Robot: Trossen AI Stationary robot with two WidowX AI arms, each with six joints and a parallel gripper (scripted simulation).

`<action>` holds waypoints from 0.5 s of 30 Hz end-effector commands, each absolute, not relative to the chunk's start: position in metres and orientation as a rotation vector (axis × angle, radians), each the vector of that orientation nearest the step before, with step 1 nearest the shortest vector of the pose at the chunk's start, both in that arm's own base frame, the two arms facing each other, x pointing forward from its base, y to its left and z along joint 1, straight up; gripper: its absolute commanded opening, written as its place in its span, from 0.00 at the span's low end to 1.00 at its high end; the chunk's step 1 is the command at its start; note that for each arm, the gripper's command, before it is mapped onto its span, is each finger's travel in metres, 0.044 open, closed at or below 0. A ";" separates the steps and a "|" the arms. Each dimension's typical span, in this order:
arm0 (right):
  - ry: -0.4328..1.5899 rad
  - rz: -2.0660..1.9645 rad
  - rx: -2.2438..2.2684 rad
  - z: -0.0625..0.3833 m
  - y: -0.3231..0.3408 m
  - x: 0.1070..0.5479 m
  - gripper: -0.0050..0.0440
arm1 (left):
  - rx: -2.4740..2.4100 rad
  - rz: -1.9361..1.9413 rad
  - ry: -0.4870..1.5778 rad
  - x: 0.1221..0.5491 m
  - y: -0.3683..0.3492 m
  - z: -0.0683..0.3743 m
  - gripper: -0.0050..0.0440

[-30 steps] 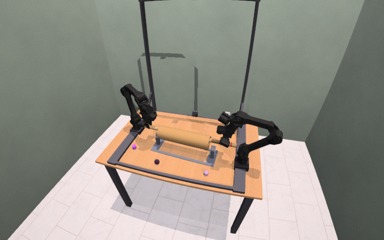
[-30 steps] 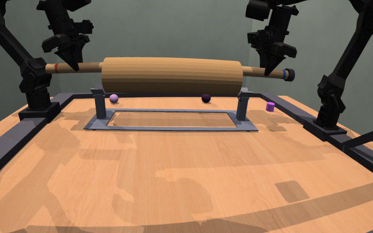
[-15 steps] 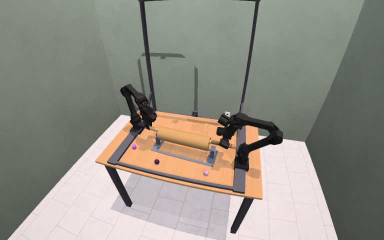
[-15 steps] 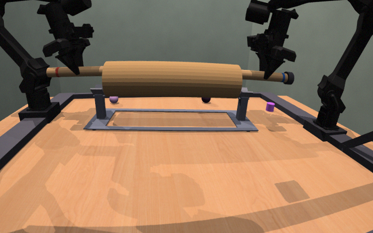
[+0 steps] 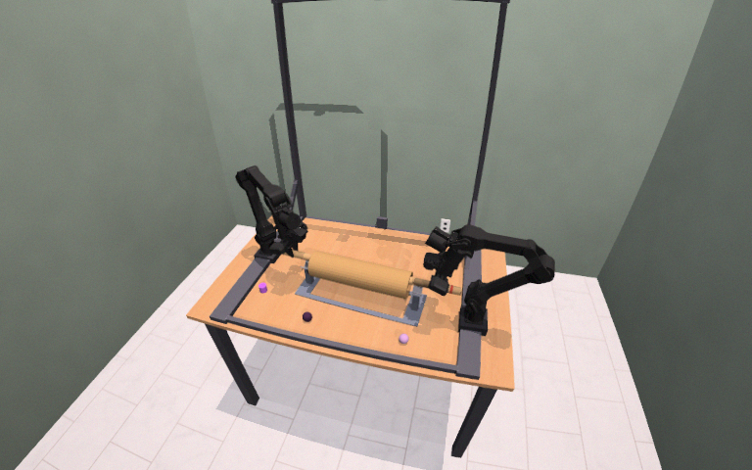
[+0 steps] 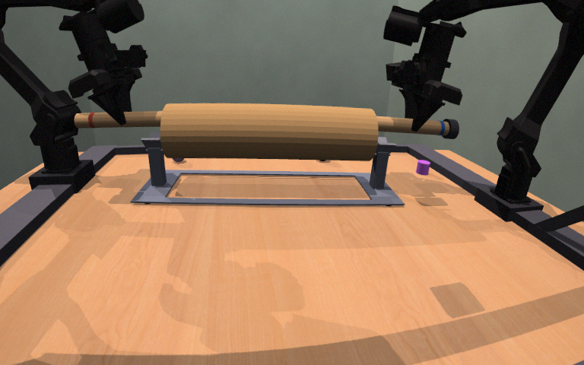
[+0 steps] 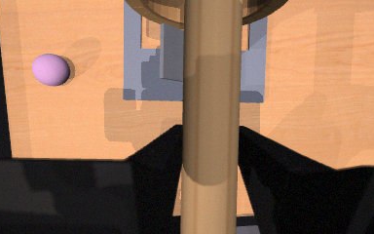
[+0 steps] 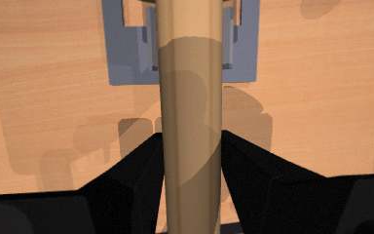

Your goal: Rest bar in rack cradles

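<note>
Left arm's gripper: in the exterior view's order, we start with the left gripper (image 5: 438, 286) (image 6: 122, 119) (image 7: 208, 133), narrowed and holding the bar (image 5: 421, 281) (image 6: 146, 119) (image 7: 210, 97) (image 8: 190, 97) between the red band (image 5: 451, 289) (image 6: 90, 119) and the paper roll (image 5: 359, 273) (image 6: 268, 131) (image 7: 262, 12).
Pink ball: we see it (image 5: 403, 338) (image 6: 178, 159) (image 7: 51, 69) on the table (image 5: 275, 303) (image 6: 286, 271) (mostly behind the roll in the exterior view).
Left-arm cradle: the bar is above it, not seated; from the wrist we see a cradle plate on only one side.
Rack: its base (image 5: 362, 308) (image 6: 157, 167) (image 7: 252, 68) (image 8: 126, 73) lies flat on the table; we cannot check every foot.
Paper roll: around the bar, over the rack, between the grippers.
Dark ball: on the table (image 5: 306, 316) (image 6: 322, 159), nearly hidden behind the roll.
Right-arm cradle: its plates show on both sides of the bar, which is above the seat.
Right arm's gripper: we have the right gripper (image 5: 292, 251) (image 6: 415, 126) (image 8: 190, 138) narrowed on the bar too, inward of the blue band (image 6: 442, 127) and dark end cap (image 6: 452, 128).
Purple cylinder: upright on the table (image 5: 262, 287) (image 6: 423, 167), beyond the rack's end.
</note>
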State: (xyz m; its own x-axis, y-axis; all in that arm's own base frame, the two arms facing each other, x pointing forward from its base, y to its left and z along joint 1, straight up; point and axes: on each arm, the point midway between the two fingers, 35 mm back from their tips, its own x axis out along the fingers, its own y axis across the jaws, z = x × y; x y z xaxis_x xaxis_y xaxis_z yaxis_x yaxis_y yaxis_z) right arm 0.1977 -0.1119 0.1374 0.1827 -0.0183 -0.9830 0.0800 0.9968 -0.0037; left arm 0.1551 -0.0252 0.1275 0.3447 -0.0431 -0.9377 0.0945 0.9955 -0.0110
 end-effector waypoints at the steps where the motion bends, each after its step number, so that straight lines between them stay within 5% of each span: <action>1: 1.357 -0.089 0.034 0.141 -0.115 0.198 0.20 | 0.040 -0.100 1.191 0.156 -0.026 0.128 0.20; 15: 1.376 -0.085 0.045 0.123 -0.117 0.198 0.20 | 0.042 -0.102 1.190 0.157 -0.024 0.115 0.20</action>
